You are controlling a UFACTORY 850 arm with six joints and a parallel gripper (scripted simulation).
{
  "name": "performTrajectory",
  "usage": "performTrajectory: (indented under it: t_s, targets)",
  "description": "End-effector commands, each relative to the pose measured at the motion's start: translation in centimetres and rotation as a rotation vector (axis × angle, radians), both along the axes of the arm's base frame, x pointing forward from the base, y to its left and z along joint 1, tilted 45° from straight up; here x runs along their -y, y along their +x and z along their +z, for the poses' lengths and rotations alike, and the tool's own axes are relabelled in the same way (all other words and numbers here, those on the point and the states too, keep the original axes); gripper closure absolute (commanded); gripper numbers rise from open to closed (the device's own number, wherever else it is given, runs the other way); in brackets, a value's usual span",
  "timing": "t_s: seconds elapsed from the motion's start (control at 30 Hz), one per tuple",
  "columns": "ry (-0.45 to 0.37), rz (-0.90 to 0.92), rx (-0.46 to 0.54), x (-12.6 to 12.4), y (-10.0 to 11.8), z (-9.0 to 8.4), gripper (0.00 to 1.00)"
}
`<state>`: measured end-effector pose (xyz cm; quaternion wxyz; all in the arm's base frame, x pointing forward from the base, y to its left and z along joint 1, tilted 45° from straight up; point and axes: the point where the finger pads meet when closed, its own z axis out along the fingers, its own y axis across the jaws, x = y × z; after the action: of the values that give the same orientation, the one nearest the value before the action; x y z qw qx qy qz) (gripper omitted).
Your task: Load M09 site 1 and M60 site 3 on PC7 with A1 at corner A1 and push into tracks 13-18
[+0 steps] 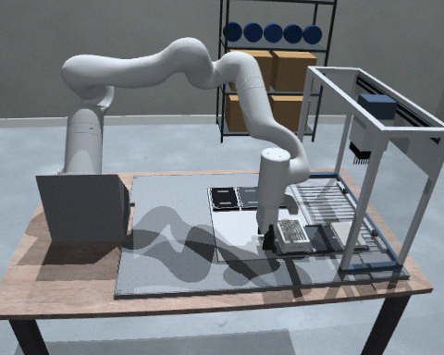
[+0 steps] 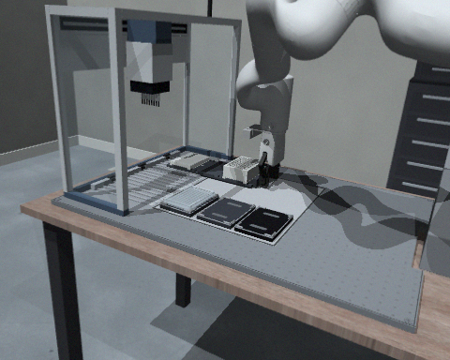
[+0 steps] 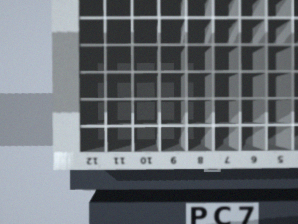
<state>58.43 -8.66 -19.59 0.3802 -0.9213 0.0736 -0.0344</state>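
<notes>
The carrier PC7 (image 1: 318,238) lies on the apron with its far end in among the loading rails (image 1: 329,203). The deep-well block M09 (image 1: 292,233) sits on site 1 by the handle and fills the wrist view (image 3: 185,80), above the PC7 label (image 3: 222,215). The flat plate M60 (image 1: 351,231) sits on site 3, under the instrument frame. Site 2 (image 1: 317,233) between them is bare. M06 (image 2: 188,199) lies in nest S3; nests S2 (image 2: 226,211) and S1 (image 2: 264,222) are empty. My gripper (image 1: 268,240) stands closed on the carrier's handle. I see no lamp.
The instrument's white frame (image 1: 378,139) with its blue pipetting head (image 1: 376,108) stands over the rails at the right. A grey box (image 1: 82,208) stands by the arm's base on the left. A shelf rack (image 1: 274,69) stands behind the table.
</notes>
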Motion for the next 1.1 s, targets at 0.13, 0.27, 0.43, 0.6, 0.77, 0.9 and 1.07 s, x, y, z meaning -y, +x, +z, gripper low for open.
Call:
performTrajectory:
  t_s: [0.13, 0.27, 0.43, 0.6, 0.77, 0.9, 1.07]
  targets:
    - [-0.001, -0.001, 0.002, 0.2, 0.7, 0.1, 0.18]
    - [-0.001, -0.001, 0.002, 0.3, 1.1, 0.1, 0.18]
    - [-0.001, -0.001, 0.002, 0.4, 1.6, 0.1, 0.18]
    - [-0.001, -0.001, 0.002, 0.4, 2.1, 0.1, 0.18]
    - [-0.001, -0.001, 0.002, 0.5, 2.4, 0.1, 0.18]
    - [-0.001, -0.001, 0.002, 0.5, 2.8, 0.1, 0.18]
    - [-0.001, -0.001, 0.002, 0.6, 3.1, 0.1, 0.18]
